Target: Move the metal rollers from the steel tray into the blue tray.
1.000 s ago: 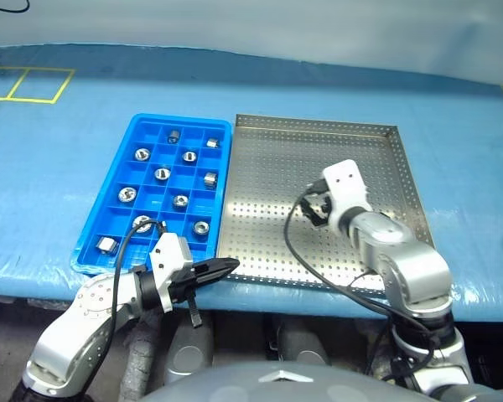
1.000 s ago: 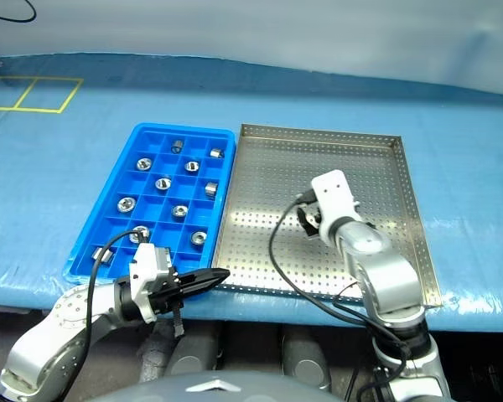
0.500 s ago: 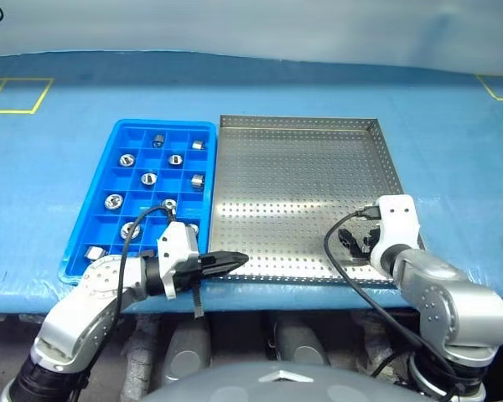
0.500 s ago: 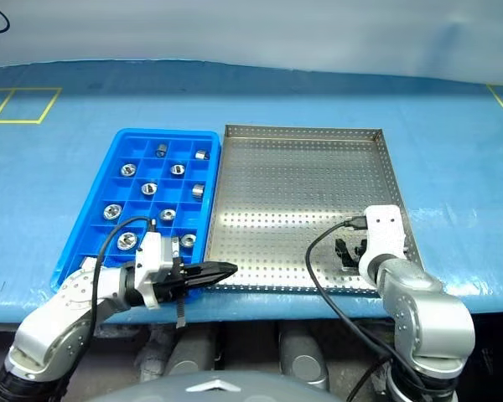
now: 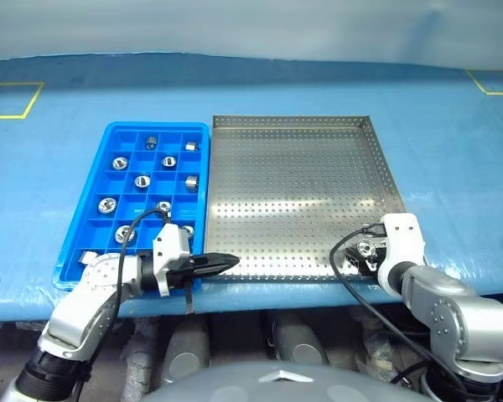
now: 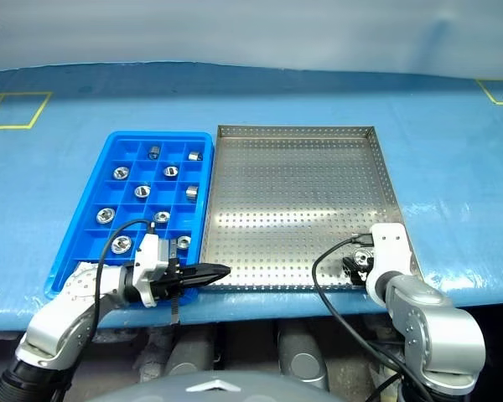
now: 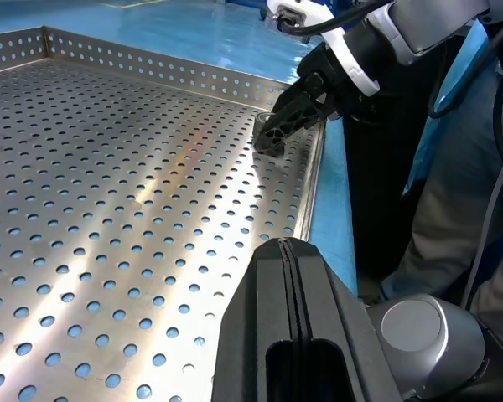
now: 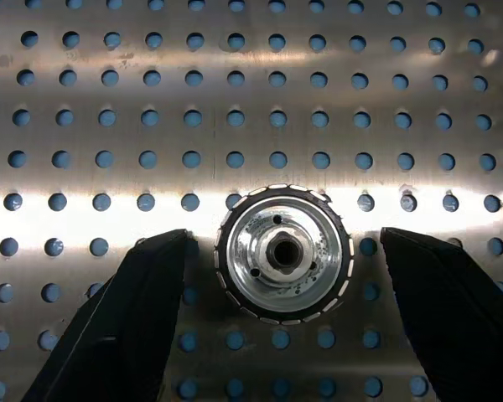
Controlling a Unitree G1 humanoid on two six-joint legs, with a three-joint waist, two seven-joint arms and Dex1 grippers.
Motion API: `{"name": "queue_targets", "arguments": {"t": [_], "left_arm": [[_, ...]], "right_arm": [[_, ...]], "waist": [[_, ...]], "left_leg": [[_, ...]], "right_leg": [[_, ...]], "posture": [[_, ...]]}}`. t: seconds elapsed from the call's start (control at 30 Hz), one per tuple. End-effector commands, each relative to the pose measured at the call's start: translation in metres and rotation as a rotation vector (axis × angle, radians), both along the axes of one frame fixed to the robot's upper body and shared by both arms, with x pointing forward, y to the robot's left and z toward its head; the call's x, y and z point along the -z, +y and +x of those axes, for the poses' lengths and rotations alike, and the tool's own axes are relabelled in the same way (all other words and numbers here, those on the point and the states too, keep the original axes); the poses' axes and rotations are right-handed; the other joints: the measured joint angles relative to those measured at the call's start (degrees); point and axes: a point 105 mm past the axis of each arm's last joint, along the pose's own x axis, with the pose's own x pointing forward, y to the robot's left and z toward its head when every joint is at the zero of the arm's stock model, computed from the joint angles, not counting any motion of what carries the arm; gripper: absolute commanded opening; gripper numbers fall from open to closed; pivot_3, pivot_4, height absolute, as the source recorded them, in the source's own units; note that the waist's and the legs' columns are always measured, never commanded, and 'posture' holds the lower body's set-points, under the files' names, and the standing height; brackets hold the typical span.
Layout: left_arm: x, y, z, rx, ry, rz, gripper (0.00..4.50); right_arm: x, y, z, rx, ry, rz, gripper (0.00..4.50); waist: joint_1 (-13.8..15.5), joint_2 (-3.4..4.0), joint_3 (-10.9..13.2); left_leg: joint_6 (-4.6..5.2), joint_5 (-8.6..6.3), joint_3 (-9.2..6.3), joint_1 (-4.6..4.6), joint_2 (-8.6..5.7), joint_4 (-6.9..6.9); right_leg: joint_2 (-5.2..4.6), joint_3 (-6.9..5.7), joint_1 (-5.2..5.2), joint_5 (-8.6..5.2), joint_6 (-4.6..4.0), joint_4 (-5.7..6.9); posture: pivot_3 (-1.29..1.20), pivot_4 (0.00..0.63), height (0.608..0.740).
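The steel tray [image 5: 293, 184] lies in the middle of the table with the blue tray [image 5: 158, 126] against its left side. Several metal rollers [image 5: 141, 179] sit in the blue tray's compartments. One roller [image 8: 283, 253] stands on end on the perforated floor near the steel tray's front right corner. My right gripper [image 5: 362, 255] points down over it, open, with a finger [image 8: 142, 310] on each side and a small gap on both. My left gripper [image 5: 222, 263] is shut and holds nothing, pointing right along the steel tray's front edge.
A blue cover [image 5: 453, 159] spreads over the table, whose front edge runs just below both trays. Yellow tape marks [image 5: 8, 100] lie at the far left and far right. Black cables [image 5: 344, 268] loop off both wrists.
My right gripper has drawn back from the middle of the steel tray to its front right corner, come down over a roller, and its fingers have narrowed. The left gripper stays shut and has hardly moved.
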Motion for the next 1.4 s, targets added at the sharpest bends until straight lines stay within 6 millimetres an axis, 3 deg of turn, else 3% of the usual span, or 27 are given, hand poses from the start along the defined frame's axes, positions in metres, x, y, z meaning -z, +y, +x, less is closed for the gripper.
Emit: {"name": "queue_targets", "arguments": {"t": [0.03,0.13,0.3,0.47,0.6,0.7,0.87,1.03,1.17,1.4], "left_arm": [[-0.007,-0.004,-0.001,0.016,-0.036,-0.023,0.0],[-0.007,-0.005,-0.001,0.013,-0.037,-0.024,0.0],[-0.006,-0.005,-0.001,0.008,-0.037,-0.03,0.0],[-0.006,-0.001,-0.003,-0.007,-0.028,-0.047,0.0],[-0.003,0.007,-0.009,-0.053,-0.032,-0.026,0.0],[0.001,0.013,-0.016,-0.083,-0.03,-0.011,0.0],[0.001,0.021,-0.03,-0.141,-0.036,-0.015,0.0],[0.006,0.023,-0.044,-0.176,-0.023,-0.011,0.0],[0.02,0.024,-0.051,-0.185,0.025,-0.001,0.0],[0.029,0.025,-0.056,-0.194,0.044,0.002,0.0]], "right_arm": [[-0.001,0.002,0.0,-0.002,0.0,0.001,2.59],[-0.002,0.004,0.003,-0.009,-0.009,-0.002,1.72],[-0.028,0.033,0.021,-0.147,-0.155,0.015,1.71],[-0.062,0.097,0.055,-0.362,-0.354,0.115,1.71],[-0.073,0.15,0.078,-0.502,-0.416,0.157,1.71],[-0.077,0.192,0.085,-0.62,-0.44,0.203,1.71],[-0.081,0.247,0.079,-0.806,-0.452,0.266,1.71],[-0.083,0.296,0.058,-0.996,-0.412,0.366,1.71],[-0.075,0.319,0.04,-1.122,-0.357,0.389,1.71],[-0.053,0.328,0.024,-1.216,-0.247,0.387,1.71]], "waist": [[0.0,-0.01,0.0],[0.0,-0.03,0.0],[-0.2,-0.02,0.0],[-0.7,-0.01,0.0],[-0.3,-0.03,0.0],[0.3,-0.04,0.0],[1.8,-0.04,0.0],[3.6,-0.03,0.0],[5.6,-0.02,0.0],[7.0,-0.02,0.0]], "left_leg": [[0.0,0.0,0.0,0.01,0.0,0.0],[0.0,0.0,0.0,0.02,-0.01,0.04],[0.01,0.01,0.11,0.05,0.0,0.07],[0.01,0.01,0.11,0.05,0.03,0.03],[0.01,0.0,0.03,0.02,0.02,-0.02],[0.04,-0.02,0.03,-0.01,0.0,-0.08],[0.05,-0.04,-0.04,-0.02,0.03,-0.21],[0.05,-0.04,-0.06,-0.01,0.05,-0.21],[0.04,-0.04,-0.14,0.0,0.06,-0.16],[0.04,-0.04,-0.09,-0.01,0.06,-0.07]], "right_leg": [[0.0,0.0,0.01,0.0,0.01,0.0],[-0.01,0.01,0.04,0.01,0.02,0.0],[0.01,0.14,0.02,0.05,0.08,0.0],[0.06,0.16,-0.03,0.08,0.13,0.05],[0.05,0.09,-0.03,0.17,0.28,0.04],[0.01,0.08,-0.06,0.18,0.28,0.02],[-0.01,-0.06,-0.09,0.12,0.18,0.01],[-0.03,-0.17,-0.1,0.08,0.12,0.02],[-0.04,-0.29,-0.05,-0.1,-0.17,0.02],[-0.07,-0.29,-0.04,-0.12,-0.2,0.02]], "posture": [[-0.05,0.15,0.74],[-0.04,0.15,0.74],[-0.03,0.15,0.74],[0.0,0.15,0.74],[0.04,0.15,0.74],[0.1,0.15,0.74],[0.18,0.15,0.74],[0.26,0.15,0.74],[0.29,0.15,0.74],[0.31,0.15,0.74]]}}
